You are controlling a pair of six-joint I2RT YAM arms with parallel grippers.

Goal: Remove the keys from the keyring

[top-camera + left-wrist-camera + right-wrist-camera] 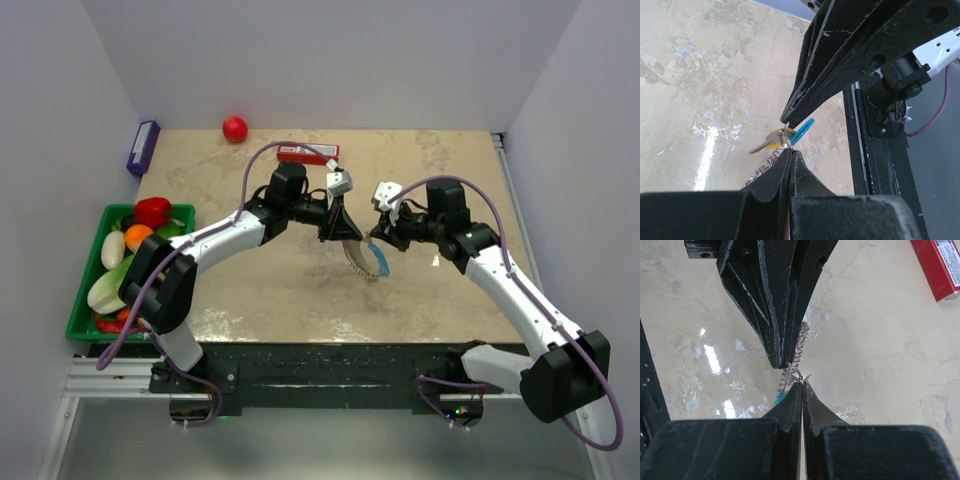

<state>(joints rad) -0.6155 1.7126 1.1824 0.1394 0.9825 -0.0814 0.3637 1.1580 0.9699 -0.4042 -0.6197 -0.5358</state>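
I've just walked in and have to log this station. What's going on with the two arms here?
The two arms meet over the middle of the table. The left fingers and the right fingers are both shut on the keyring, pinching its thin wire tip to tip. Its blue piece hangs beside them. The brass key is on the ring, so nothing has been removed yet.

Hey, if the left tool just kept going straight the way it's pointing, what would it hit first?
The left tool points head-on at the right tool; only a thin wire loop of the keyring lies between their shut tips, so it would likely meet those tips almost at once.
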